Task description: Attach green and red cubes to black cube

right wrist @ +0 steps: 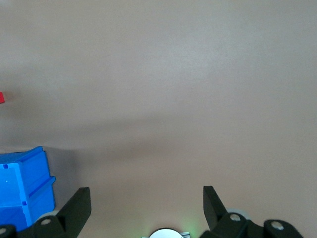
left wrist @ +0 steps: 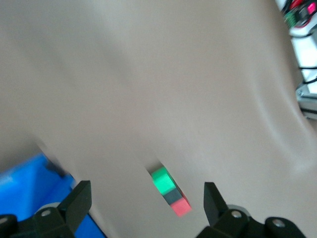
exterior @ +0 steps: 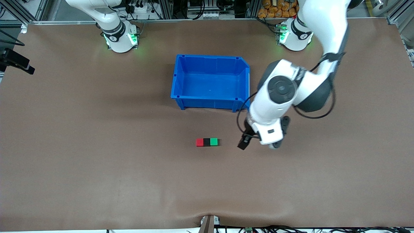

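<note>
Front view shows the red cube (exterior: 200, 142), black cube (exterior: 207, 142) and green cube (exterior: 214, 141) already joined in a row, so the task looks complete, with the left gripper (exterior: 258, 142) spread empty beside them and the right gripper (right wrist: 146, 208) waiting apart.

A broad counter (exterior: 97, 161) covered in a matte brown sheet fills nearly the whole front view, its surface lit evenly from above, with soft shadows across the middle. A small wrinkle lifts the covering at the edge nearest the front camera, where a bracket (exterior: 208, 224) pokes up. Along the edge by the arm bases, aluminium frame rails (exterior: 42, 13) and tangled black cables (exterior: 197, 8) crowd the background, together with a row of orange objects (exterior: 278, 8) that cannot be made out clearly. A dark camera mount (exterior: 16, 61) juts in over the right arm's end of the counter. More cables (exterior: 291, 229) trail along the nearest edge.
</note>
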### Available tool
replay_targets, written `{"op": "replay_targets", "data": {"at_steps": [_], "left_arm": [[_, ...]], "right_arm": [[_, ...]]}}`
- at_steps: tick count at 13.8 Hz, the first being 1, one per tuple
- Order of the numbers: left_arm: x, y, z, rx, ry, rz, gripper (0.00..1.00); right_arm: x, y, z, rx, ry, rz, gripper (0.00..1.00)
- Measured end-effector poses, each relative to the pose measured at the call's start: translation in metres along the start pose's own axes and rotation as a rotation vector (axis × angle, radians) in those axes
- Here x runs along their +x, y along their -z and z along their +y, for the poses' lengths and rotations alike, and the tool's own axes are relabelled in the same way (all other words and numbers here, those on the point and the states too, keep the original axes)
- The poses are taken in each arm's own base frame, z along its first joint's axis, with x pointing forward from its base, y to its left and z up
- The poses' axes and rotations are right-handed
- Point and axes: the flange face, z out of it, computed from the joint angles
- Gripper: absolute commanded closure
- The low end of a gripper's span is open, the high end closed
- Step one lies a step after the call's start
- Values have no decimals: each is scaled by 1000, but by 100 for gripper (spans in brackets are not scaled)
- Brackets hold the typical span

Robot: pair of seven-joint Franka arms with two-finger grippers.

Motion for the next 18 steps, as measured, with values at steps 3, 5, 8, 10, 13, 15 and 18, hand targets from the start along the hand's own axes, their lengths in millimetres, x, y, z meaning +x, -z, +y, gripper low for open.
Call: {"op": "replay_targets", "data": {"at_steps": [3,5,8,10,13,15,18], "left_arm": [[37,51,-25,52,-171,67,0],[56,85,-47,105,-316,67,0],[99,127,-91,212,-486,25,0],[132,151,-120,248,-581,-9,0],[151,172,-145,263,-667,-41,0],[155,176,-165,244,-719,-90,0],[155,192,-215,208,-789,-117,0]], "right_arm": [[0,0,0,0,0,-2,0],[0,0,0,0,0,-2,0],[0,0,0,0,0,-2,0],[0,0,0,0,0,-3,0],[0,0,0,0,0,-3,0],[0,0,1,0,-1,-3,0],[0,-1,1,0,-1,-3,0]]}}
